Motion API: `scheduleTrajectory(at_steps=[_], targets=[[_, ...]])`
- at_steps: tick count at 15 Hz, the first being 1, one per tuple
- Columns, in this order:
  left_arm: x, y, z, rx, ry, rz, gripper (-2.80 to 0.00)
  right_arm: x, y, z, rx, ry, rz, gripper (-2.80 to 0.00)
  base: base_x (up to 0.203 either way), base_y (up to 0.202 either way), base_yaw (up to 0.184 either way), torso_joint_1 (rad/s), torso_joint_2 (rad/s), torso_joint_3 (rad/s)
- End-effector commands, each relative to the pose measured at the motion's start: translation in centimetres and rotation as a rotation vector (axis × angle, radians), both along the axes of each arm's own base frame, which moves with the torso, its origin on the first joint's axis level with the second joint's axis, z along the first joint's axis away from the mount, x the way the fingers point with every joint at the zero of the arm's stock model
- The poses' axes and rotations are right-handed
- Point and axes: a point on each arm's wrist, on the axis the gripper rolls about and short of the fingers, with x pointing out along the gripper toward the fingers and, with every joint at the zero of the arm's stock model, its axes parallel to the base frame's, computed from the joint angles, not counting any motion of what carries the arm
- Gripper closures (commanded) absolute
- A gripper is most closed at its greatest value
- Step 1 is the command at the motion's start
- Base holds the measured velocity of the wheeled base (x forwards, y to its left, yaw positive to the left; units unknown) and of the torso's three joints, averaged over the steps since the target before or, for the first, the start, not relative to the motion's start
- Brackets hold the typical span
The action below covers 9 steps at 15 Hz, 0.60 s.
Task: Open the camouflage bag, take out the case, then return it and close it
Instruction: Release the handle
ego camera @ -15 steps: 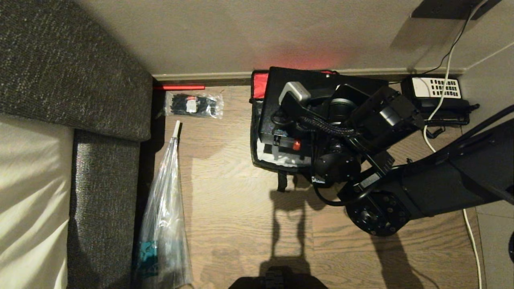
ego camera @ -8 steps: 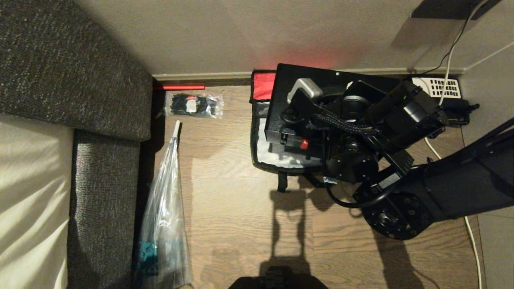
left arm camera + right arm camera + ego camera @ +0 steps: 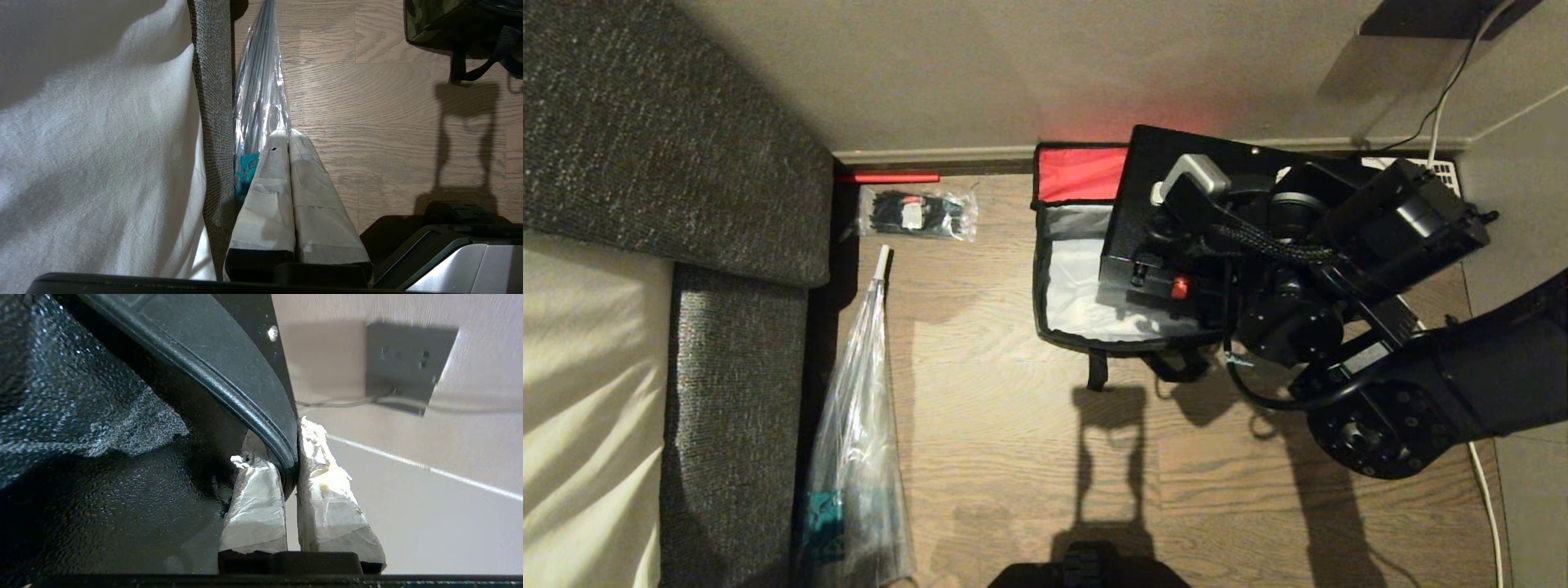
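The camouflage bag [image 3: 1078, 302] sits open on the floor by the wall, showing its pale grey inside and its red-lined lid [image 3: 1082, 173]. A corner of its camouflage cloth [image 3: 433, 20] shows in the left wrist view. The black speckled case [image 3: 1143, 208], with its red button [image 3: 1178, 287], hangs above the bag's right half. My right gripper [image 3: 286, 445] is shut on the case's black handle [image 3: 229, 375], one taped finger on each side. In the head view the right wrist [image 3: 1290, 245] hides those fingers. My left gripper [image 3: 284, 136] is shut on nothing, parked well above the floor beside the sofa.
A grey sofa [image 3: 670, 163] fills the left. A folded umbrella in a clear sleeve [image 3: 858, 425] lies along it, with a packet of black ties [image 3: 915, 214] by the wall. A white cable [image 3: 1482, 490] runs down the right. A wall socket [image 3: 404, 363] is behind the case.
The right arm has carried the case up and to the right, out of the bag. More of the grey inside and red lining shows now, and the arm now covers the telephone by the wall.
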Motion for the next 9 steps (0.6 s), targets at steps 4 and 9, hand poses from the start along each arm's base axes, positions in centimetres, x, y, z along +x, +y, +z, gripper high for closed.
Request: scheduleTrajectory(at_steps=[4,9], targets=[[0.0,0.0,0.0,0.001,-0.002,0.000,0.00,0.7,-3.5,0.9,0.021,-0.019,-0.101,0.00,0.000,0.000,0.000,0.000,0.00,0.000],[0.0,0.0,0.0,0.001,-0.002,0.000,0.00,1.9,-6.4,1.1,0.040,-0.036,-0.190,0.00,0.000,0.000,0.000,0.000,0.00,0.000]])
